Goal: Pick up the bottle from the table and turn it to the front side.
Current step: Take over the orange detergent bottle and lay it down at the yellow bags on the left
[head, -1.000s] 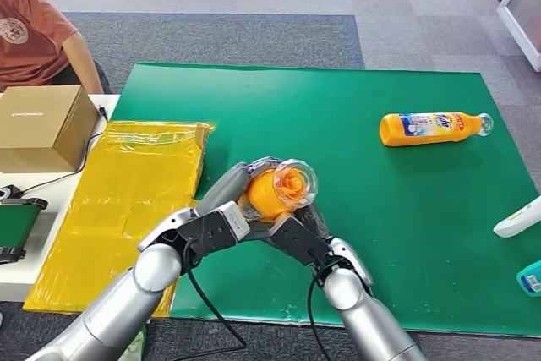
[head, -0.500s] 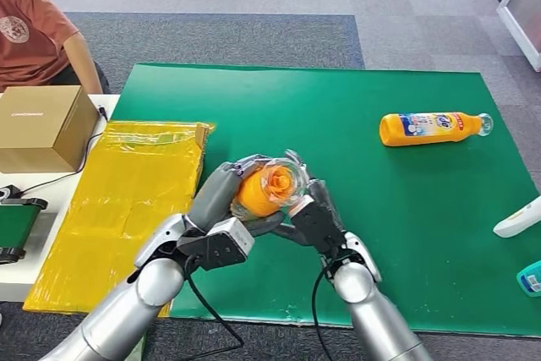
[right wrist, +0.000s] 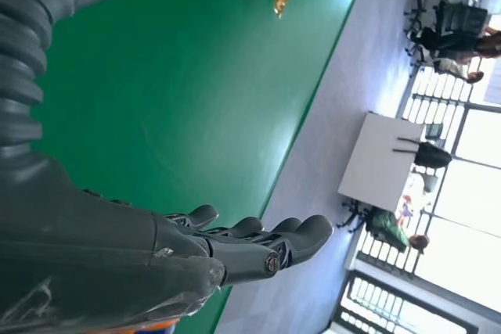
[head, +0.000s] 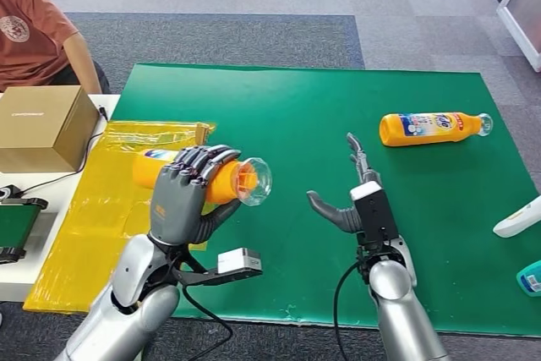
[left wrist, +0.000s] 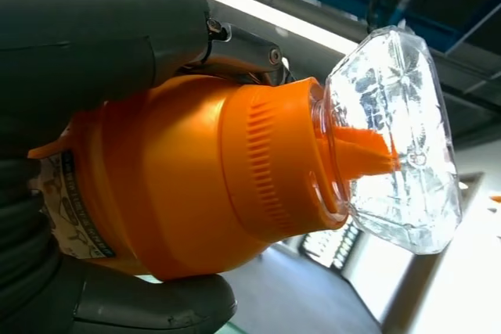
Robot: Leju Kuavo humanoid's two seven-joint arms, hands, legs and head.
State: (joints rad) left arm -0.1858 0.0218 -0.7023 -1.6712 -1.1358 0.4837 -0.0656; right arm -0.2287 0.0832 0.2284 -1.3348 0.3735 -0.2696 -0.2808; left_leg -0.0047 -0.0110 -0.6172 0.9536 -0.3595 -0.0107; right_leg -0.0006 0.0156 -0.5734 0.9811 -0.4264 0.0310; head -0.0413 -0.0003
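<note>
My left hand (head: 185, 196) grips an orange bottle (head: 220, 182) by its body, holding it level above the table's left side. Its clear cap (head: 255, 181) points right, toward my other hand. In the left wrist view the orange bottle (left wrist: 195, 174) and its clear cap (left wrist: 396, 138) sit close up, with dark fingers (left wrist: 100, 33) wrapped around the body. My right hand (head: 357, 200) hovers open over the green mat (head: 396, 217), fingers spread and holding nothing. The right wrist view has those fingers (right wrist: 260, 244) stretched out above the mat (right wrist: 177, 91).
A second orange bottle (head: 430, 128) lies on its side at the mat's far right. A yellow bag (head: 121, 200) covers the left table, with a cardboard box (head: 41, 124) behind it. A person (head: 38, 35) sits at far left. A white object (head: 518, 217) and a teal item (head: 529, 276) lie at the right edge.
Both hands held the bottle together at the centre. Now my right hand has let go and moved right, open. My left hand has carried the bottle left and turned it level.
</note>
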